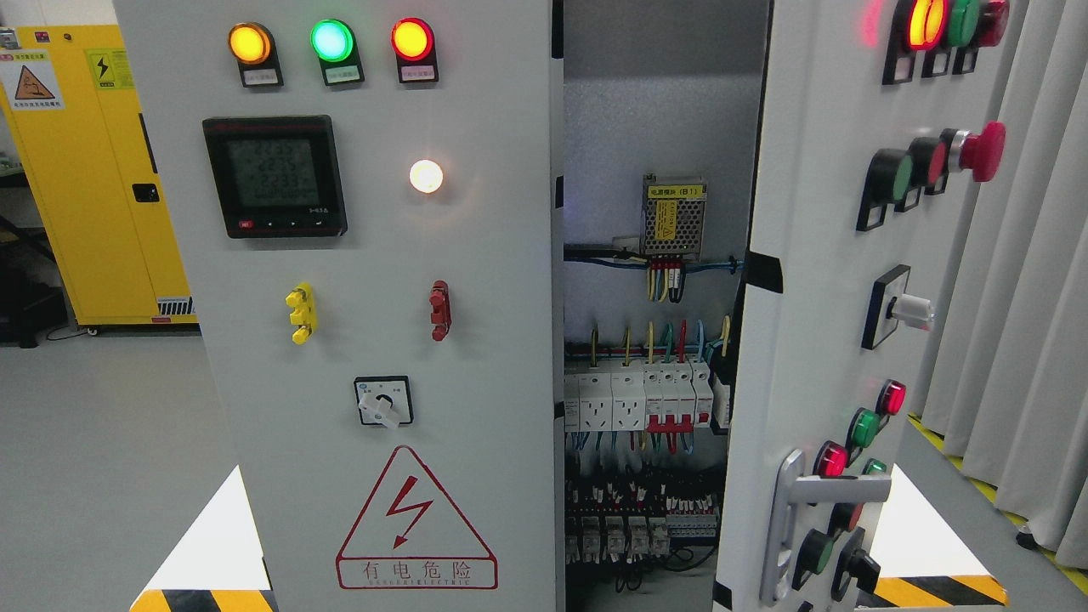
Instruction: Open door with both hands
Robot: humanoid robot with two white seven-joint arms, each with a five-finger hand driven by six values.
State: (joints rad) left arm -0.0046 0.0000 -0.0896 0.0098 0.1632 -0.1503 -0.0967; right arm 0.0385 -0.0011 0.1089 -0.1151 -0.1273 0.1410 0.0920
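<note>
A grey electrical cabinet fills the head view. Its left door (374, 280) is closed and carries three lit lamps, a digital meter (276, 176), a rotary switch (383, 402) and a red hazard triangle. The right door (816, 323) is swung outward, seen almost edge-on, with buttons, a red mushroom button (982, 151) and a silver lever handle (829, 491) low down. Between the doors the interior (650, 357) shows a power supply, coloured wires and rows of breakers. Neither of my hands nor arms appears anywhere in the frame.
A yellow safety cabinet (93, 170) stands at the back left on a grey floor. Grey curtains (1028, 280) hang at the right. Yellow-black hazard tape (935, 589) marks the floor on both sides of the cabinet base.
</note>
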